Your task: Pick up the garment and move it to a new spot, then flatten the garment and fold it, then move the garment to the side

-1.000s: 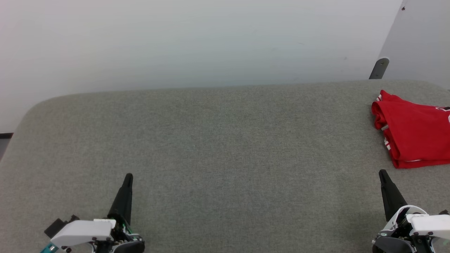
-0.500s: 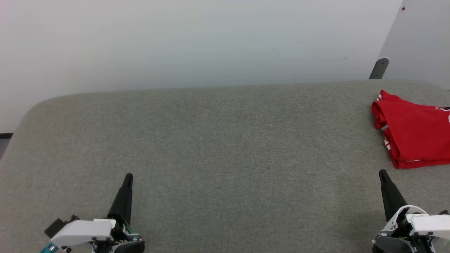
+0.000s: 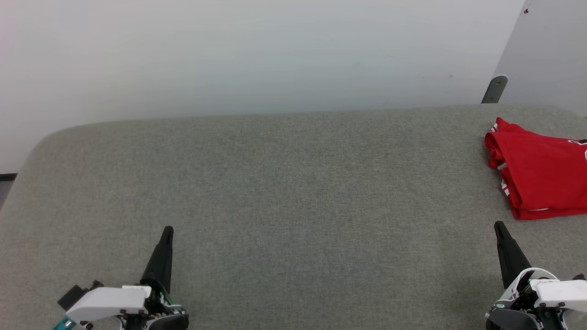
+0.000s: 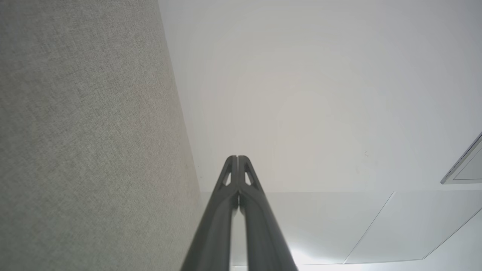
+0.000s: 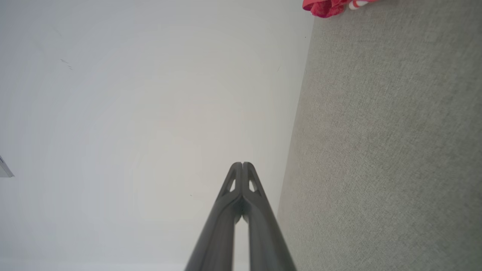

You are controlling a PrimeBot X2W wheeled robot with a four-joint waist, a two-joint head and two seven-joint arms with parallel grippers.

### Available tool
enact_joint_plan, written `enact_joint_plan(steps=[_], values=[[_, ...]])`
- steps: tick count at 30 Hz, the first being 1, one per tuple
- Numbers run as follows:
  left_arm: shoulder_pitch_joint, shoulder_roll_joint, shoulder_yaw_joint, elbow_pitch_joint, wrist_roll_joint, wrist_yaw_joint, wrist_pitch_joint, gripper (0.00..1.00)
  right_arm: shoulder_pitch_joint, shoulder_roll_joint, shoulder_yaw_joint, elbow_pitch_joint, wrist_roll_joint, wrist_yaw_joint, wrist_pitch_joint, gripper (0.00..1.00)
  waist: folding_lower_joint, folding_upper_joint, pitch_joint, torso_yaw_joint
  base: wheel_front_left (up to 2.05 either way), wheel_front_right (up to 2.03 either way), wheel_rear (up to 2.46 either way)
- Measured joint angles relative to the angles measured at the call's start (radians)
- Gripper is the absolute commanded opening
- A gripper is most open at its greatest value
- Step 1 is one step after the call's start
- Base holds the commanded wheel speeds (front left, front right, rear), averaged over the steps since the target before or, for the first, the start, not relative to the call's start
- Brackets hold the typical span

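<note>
The garment (image 3: 541,176) lies folded at the far right of the grey table (image 3: 284,192), red with bits of striped trim along its left edge; its right part runs off the head view. A red corner of the garment (image 5: 327,5) peeks in at the top of the right wrist view. My left gripper (image 3: 168,228) hangs above the table at the lower left, shut and holding nothing, tips pressed together (image 4: 237,157). My right gripper (image 3: 498,224) sits at the lower right, just below the garment and apart from it, also shut and holding nothing (image 5: 242,163).
A pale wall (image 3: 257,55) rises behind the table's far edge. A dark metal bracket (image 3: 494,89) stands at the back right corner. The table's rounded left corner drops to a dark floor strip (image 3: 7,181).
</note>
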Motion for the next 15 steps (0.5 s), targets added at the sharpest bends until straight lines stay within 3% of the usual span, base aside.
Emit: enact_joint_plan(steps=[15], values=[[0.0,0.0,0.0,0.0,0.0,0.0,0.0,0.0,0.0,0.0,0.0,0.0,0.0,0.0,0.0,0.0,0.0,0.0,0.0,0.0,0.0,0.0,0.0]])
